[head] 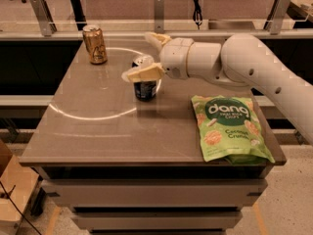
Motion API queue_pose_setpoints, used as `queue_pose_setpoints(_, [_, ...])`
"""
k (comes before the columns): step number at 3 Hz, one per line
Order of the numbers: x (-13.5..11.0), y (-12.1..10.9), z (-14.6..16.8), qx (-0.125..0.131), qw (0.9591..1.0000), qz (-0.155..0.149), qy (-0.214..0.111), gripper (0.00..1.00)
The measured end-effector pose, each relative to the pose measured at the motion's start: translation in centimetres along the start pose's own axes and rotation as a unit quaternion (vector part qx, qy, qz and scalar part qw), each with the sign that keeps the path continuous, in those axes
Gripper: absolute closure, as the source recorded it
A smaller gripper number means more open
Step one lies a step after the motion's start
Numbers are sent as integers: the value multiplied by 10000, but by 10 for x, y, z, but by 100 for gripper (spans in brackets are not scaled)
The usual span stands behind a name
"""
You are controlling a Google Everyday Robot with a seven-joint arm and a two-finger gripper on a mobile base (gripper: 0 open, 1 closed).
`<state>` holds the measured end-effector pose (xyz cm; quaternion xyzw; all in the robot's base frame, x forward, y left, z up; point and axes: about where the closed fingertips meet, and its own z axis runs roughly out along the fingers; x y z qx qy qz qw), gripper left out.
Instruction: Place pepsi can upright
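Observation:
The pepsi can [145, 88], dark blue with a silver top, stands upright on the brown table [98, 131], a little behind its middle. My gripper [137, 56] comes in from the right on the white arm [254, 67] and is open around the can's top. One tan finger [144, 74] crosses in front of the can's upper part and the other finger [156, 37] is behind it. The fingers stand wider apart than the can.
A gold can [95, 44] stands upright at the table's back left. A green snack bag [229, 127] lies flat at the right near the front edge. A rail with posts [159, 11] runs behind the table.

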<state>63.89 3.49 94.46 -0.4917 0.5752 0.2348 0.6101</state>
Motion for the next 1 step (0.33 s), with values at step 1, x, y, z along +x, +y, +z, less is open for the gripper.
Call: queue_pose_setpoints(1, [0, 0, 0, 1, 10000, 1, -2, 0])
